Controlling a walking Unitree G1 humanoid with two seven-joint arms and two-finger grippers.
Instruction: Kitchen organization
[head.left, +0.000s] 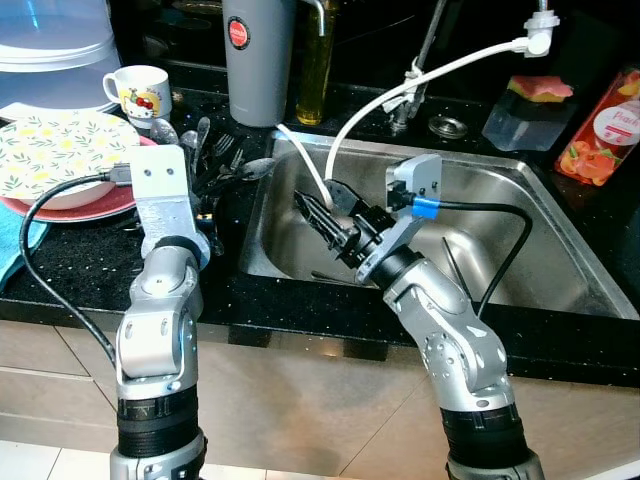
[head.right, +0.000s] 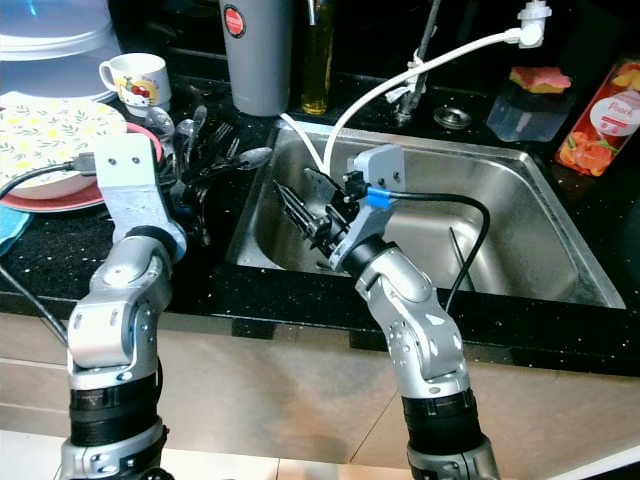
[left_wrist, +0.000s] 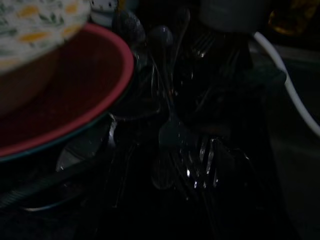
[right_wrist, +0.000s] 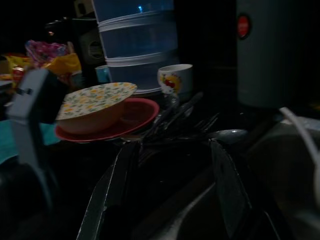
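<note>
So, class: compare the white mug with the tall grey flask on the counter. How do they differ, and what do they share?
The white mug is short and squat; the tall grey flask rises well above it. The mug is white with a Hello Kitty picture and a side handle; the flask is plain grey with a round red badge, and no handle can be seen on it. The mug sits near the stacked plates, the flask nearer the sink. Both stand upright on the dark counter.

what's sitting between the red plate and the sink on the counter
A heap of loose cutlery, spoons and forks, lies on the black counter between the red plate and the sink. The left eye view shows it; the left gripper reaches in there.
</note>
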